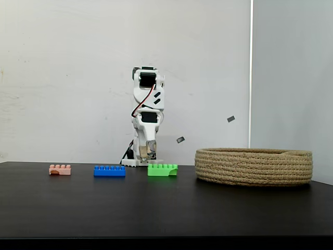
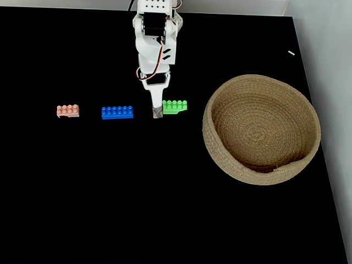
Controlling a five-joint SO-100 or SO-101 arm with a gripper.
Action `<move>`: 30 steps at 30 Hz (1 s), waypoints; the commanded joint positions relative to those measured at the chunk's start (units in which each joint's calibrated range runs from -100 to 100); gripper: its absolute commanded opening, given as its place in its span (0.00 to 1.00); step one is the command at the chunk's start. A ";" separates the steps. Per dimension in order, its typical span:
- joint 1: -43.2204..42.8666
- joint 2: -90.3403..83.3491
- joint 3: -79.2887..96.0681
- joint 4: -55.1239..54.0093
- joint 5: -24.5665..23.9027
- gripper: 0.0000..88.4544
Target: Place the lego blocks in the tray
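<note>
Three lego blocks lie in a row on the black table: a pale pink one (image 1: 60,170) (image 2: 68,111) at the left, a long blue one (image 1: 109,171) (image 2: 117,112) in the middle, and a green one (image 1: 162,170) (image 2: 175,106) at the right. The tray (image 1: 254,166) (image 2: 209,129), a round coiled-rope basket, sits right of the green block with nothing in it. My gripper (image 1: 148,154) (image 2: 158,114) points down with its fingers partly open, its tip just left of the green block's left end, holding nothing.
The white arm base (image 1: 136,162) (image 2: 155,11) stands at the table's back edge behind the blocks. A white wall rises behind it. The table's right edge (image 2: 322,148) runs close past the tray.
</note>
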 commanded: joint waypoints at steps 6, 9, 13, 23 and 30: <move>-1.15 3.51 -4.52 0.45 -1.22 0.35; -1.97 4.97 -4.61 0.45 -2.25 0.35; -3.38 6.52 -5.07 0.45 -3.27 0.34; -5.27 9.96 -5.98 -1.63 -4.05 0.26; -6.10 12.45 -6.80 -2.63 -4.00 0.02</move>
